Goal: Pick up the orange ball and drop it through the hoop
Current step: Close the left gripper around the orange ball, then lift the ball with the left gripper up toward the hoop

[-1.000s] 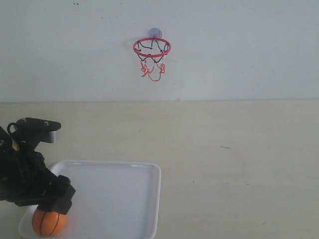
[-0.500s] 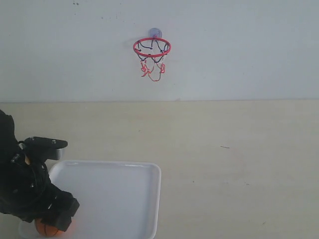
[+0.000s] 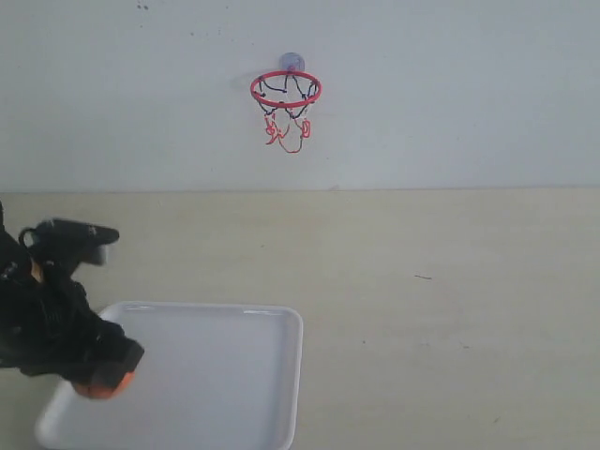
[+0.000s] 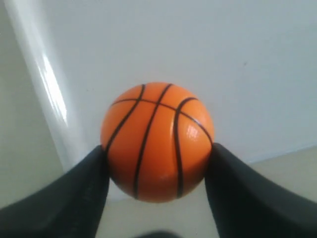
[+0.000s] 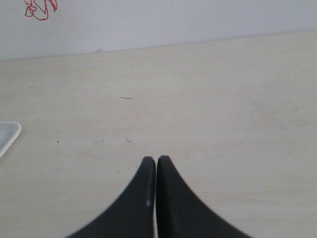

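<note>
The orange ball (image 4: 157, 141) with black seam lines sits pinched between the two black fingers of my left gripper (image 4: 157, 153), which is shut on it. In the exterior view only a sliver of the orange ball (image 3: 98, 388) shows under the left gripper (image 3: 101, 380), lifted above the near-left corner of the white tray (image 3: 225, 375). The hoop (image 3: 286, 89), red ring with dark-and-red net, hangs on the back wall, far above and to the right. My right gripper (image 5: 156, 161) is shut on nothing over bare tabletop and is outside the exterior view.
The white tray (image 4: 148, 44) lies below the held ball; its corner (image 5: 7, 135) shows in the right wrist view. The net's red strings (image 5: 39, 9) appear at the wall. Beige tabletop (image 3: 441, 309) stretches right of the tray.
The left gripper dipped down onto the ball in the tray's near-left corner, closed on it, and has now risen with the ball. The right gripper has not moved.
</note>
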### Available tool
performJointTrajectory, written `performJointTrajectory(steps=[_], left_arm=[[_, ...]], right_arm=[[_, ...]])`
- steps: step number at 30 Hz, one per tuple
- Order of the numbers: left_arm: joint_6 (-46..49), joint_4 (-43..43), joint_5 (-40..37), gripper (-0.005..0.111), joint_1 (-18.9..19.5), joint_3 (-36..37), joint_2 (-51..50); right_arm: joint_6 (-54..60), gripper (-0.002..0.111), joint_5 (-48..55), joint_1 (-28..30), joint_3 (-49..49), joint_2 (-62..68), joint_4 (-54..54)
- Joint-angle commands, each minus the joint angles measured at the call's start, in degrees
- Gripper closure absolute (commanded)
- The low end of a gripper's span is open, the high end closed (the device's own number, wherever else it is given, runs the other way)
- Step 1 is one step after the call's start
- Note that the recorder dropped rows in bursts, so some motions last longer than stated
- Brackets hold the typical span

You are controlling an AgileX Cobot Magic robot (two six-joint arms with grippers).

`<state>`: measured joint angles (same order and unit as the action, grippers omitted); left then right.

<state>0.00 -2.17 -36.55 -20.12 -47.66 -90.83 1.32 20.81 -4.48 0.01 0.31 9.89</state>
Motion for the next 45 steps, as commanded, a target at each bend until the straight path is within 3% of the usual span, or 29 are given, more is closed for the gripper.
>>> performJointTrajectory(steps=[1, 5, 7, 12, 23, 27, 33, 40, 45], left_arm=[[0.0, 0.5, 3.8, 0.103, -0.5, -3.7, 8.3], [0.0, 1.8, 14.5, 0.103, -0.5, -5.1, 13.1], [0.0, 2.2, 23.4, 0.103, -0.5, -5.1, 14.3], [0.0, 2.2, 37.6, 0.103, -0.5, -5.1, 13.6], [-8.6, 2.2, 71.5, 0.103, -0.5, -5.7, 0.1], [-8.5, 2.9, 66.8, 0.103, -0.5, -11.1, -4.7], [-7.3, 8.6, 53.6, 0.103, -0.5, -26.5, -11.4], [-26.6, 8.6, 38.9, 0.103, 1.9, -41.0, -17.7], [-27.0, 8.4, 28.0, 0.103, 3.6, -47.0, -20.5]], right_arm=[[0.1, 0.109, -0.4, 0.0, 0.0, -0.3, -0.2], [0.1, 0.109, -0.4, 0.0, 0.0, -0.3, -0.2], [0.1, 0.109, -0.4, 0.0, 0.0, -0.3, -0.2], [0.1, 0.109, -0.4, 0.0, 0.0, -0.3, -0.2], [0.1, 0.109, -0.4, 0.0, 0.0, -0.3, -0.2], [0.1, 0.109, -0.4, -0.1, 0.0, -0.3, -0.2], [0.1, 0.109, -0.4, -2.6, 0.0, -0.3, -0.1], [0.1, 0.109, -0.4, -3.5, 0.0, -0.3, -0.1], [0.1, 0.109, -0.4, -3.5, 0.0, -0.3, -0.1]])
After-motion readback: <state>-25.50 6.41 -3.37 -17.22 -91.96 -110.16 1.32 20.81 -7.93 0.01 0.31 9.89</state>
